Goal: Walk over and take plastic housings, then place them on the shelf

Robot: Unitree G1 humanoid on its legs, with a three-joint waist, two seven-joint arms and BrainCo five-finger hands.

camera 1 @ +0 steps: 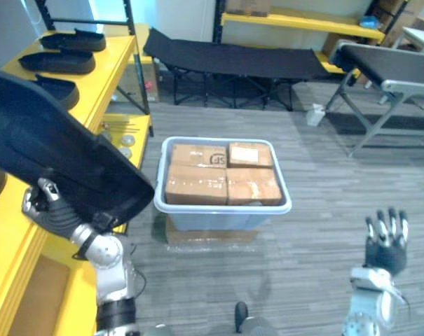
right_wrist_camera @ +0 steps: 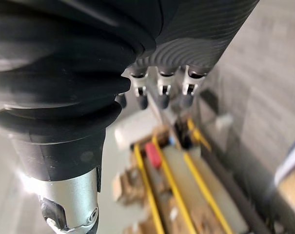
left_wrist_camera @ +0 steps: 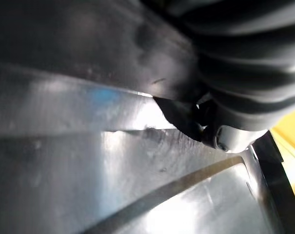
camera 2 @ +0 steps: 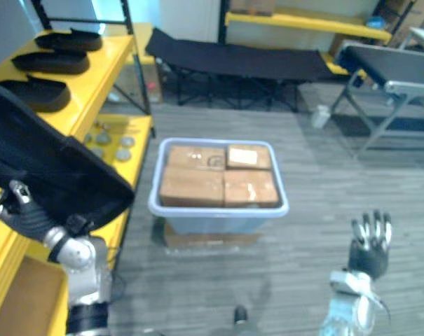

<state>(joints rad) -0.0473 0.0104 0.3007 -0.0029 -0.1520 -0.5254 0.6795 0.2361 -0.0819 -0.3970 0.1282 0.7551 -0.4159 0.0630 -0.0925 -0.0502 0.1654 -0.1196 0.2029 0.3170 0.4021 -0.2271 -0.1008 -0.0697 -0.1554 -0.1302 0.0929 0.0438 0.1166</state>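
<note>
- Big glossy black plastic housing (camera 1: 57,147), smooth and curved, hangs tilted over the yellow metal shelf (camera 1: 117,70).
- Left hand (camera 1: 54,210) is curled onto its lower rim, holding it.
- Right hand (camera 1: 385,241) is well right of the shelf, fingers straight, empty.
- Flat oval black housings (camera 1: 57,61) lie on the shelf top.

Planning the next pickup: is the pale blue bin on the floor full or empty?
Full: four brown cardboard boxes sit side by side in the bin, covering its inside and reaching about up to its rim.
</note>
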